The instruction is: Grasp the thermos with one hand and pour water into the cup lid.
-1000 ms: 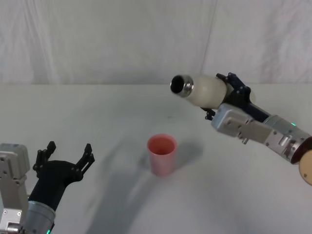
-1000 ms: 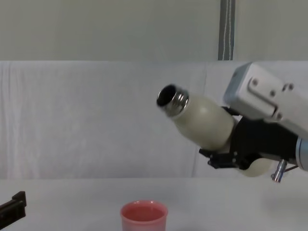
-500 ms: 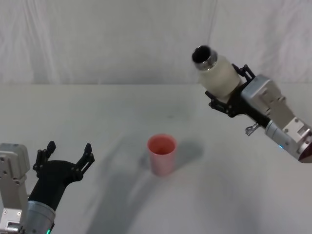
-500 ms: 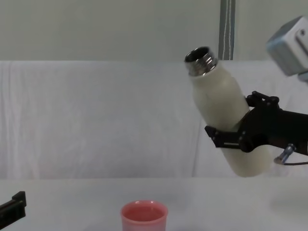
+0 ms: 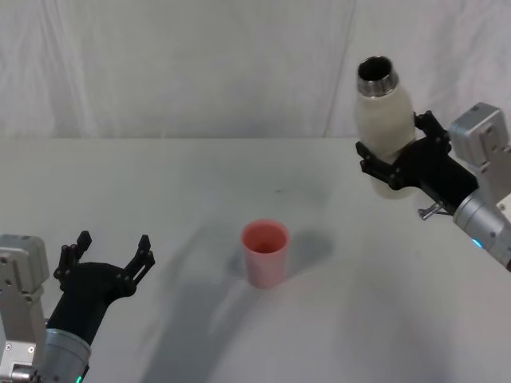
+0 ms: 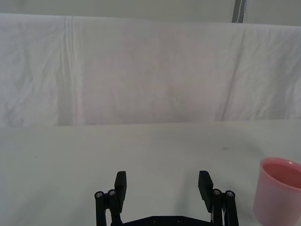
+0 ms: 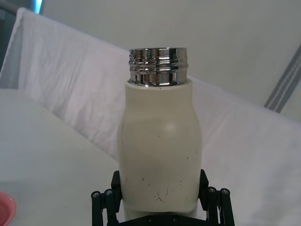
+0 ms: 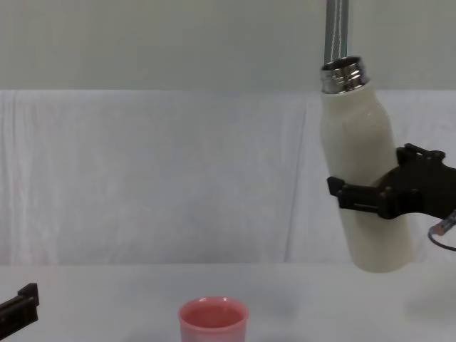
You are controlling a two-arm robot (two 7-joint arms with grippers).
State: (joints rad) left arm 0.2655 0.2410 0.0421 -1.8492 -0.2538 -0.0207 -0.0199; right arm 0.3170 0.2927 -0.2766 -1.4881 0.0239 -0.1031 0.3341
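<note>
Two hands show over a white bench [image 5: 192, 183]. At the right, the right hand [image 5: 399, 159] is clenched around the thermos [image 5: 382, 128], its black fingers [image 8: 354, 197] pressing the cream body from both sides below the middle. The thermos is held in the air, well above the bench surface, almost upright with its top leaning slightly toward the left. Its shiny threaded steel neck [image 7: 158, 66] is open and points upward. The chest view shows the bottle's rounded base hanging free above the bench.

The cup lid [image 5: 265, 252], a small pink round cup, stands upright on the bench near its middle, mouth open upward. It sits lower than and to the left of the thermos, well apart from it, not under the neck.

At the near left, the left hand [image 5: 110, 255] hovers low by the bench with its fingers spread and grasping nothing. From its wrist view the cup lid stands off beside one finger, apart from it.
</note>
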